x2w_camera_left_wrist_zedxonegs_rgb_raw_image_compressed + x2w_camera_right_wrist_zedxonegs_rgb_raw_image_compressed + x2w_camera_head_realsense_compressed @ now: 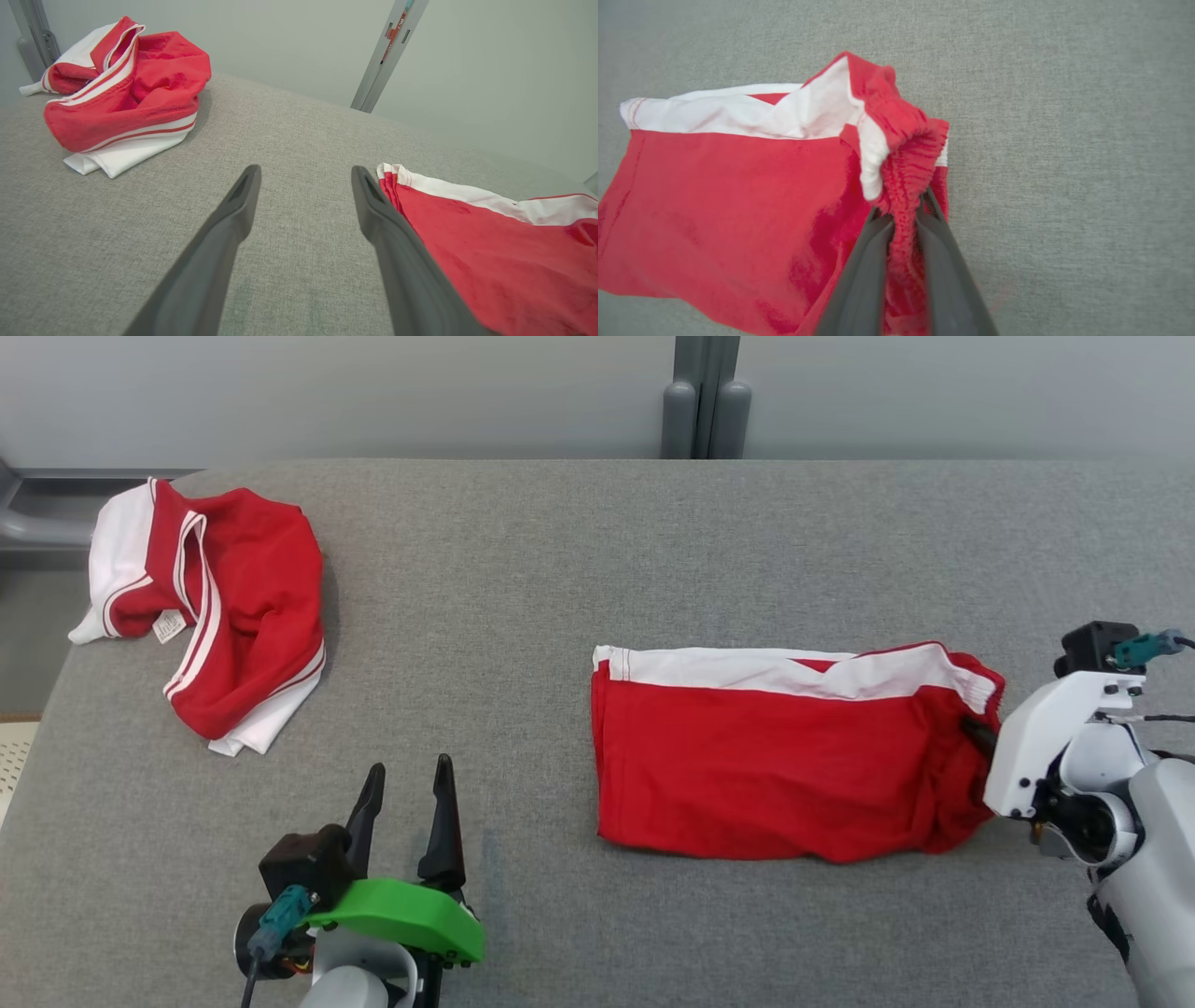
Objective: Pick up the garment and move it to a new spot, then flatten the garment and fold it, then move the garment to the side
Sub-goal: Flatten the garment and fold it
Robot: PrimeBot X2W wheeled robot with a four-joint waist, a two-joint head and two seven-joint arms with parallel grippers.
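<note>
The garment [775, 765] is a pair of red shorts with a white band, lying folded flat on the grey table right of centre. My right gripper [978, 733] is shut on its bunched elastic waistband at the right end; in the right wrist view the red cloth [903, 186] is pinched between the fingers. The left gripper [406, 789] stands open near the front edge, left of the garment and apart from it. In the left wrist view its fingers [243, 200] bracket bare table, with the garment [490, 252] just beyond the right finger.
A second red and white garment [219, 607] lies crumpled at the table's far left corner, also in the left wrist view [126, 93]. A grey post [707, 401] stands behind the table's back edge. Grey table surface [485, 616] spreads between the two garments.
</note>
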